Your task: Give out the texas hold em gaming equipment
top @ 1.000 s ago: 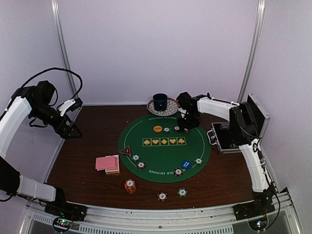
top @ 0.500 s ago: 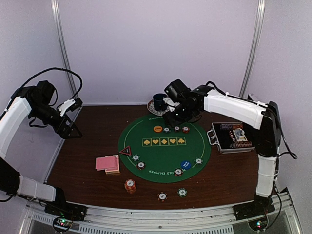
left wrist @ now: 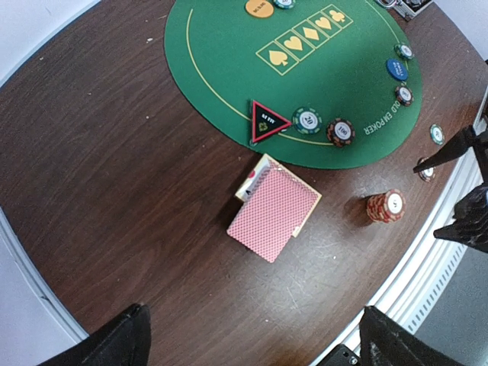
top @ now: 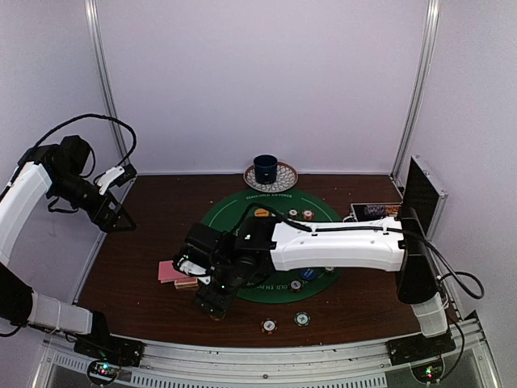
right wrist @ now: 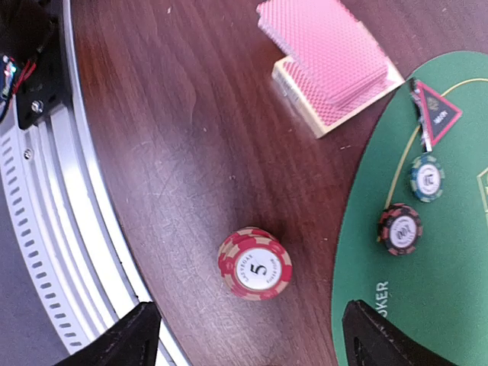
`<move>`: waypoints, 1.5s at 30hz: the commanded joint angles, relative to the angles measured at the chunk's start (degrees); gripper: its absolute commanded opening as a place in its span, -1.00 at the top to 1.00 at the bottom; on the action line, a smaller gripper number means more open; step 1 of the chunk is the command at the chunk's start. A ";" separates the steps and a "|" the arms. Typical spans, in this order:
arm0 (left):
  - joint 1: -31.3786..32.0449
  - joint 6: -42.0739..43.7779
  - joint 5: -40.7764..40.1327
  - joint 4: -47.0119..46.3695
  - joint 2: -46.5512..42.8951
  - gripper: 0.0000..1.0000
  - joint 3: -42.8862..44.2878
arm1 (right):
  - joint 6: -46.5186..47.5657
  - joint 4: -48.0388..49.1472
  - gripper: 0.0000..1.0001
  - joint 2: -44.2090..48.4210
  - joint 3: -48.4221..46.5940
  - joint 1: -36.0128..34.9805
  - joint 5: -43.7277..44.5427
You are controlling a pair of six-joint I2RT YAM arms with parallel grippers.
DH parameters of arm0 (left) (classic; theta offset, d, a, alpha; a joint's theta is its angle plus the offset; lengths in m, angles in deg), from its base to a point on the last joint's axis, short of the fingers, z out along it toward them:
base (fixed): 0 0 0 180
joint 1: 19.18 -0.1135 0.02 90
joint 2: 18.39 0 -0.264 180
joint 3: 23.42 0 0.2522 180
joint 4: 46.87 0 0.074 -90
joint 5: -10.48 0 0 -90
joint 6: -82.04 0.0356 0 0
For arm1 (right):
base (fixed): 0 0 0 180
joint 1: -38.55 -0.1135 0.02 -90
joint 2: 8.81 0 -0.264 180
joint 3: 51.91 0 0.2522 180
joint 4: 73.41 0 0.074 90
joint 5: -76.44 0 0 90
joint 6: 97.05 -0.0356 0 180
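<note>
– One stack of red chips [right wrist: 255, 263] stands on the table [right wrist: 152, 152] near the cards [right wrist: 328, 61], below your right gripper [right wrist: 250, 314]; its fingers are wide apart and hold nothing.
– If you descend off-centre, a finger can topple the stack and the chips roll away.

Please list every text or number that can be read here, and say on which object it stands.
"5": top of the red chip stack
"20": green chip
"100": dark chip
"EM POKER": edge of the green mat
Too small to read: print on the triangle marker and the orange disc
</note>
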 commanded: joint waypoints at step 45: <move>0.10 1.06 0.47 -0.66 -1.59 -0.95 0.53 | 4.38 -4.24 -0.26 -13.51 -10.08 2.93 -6.63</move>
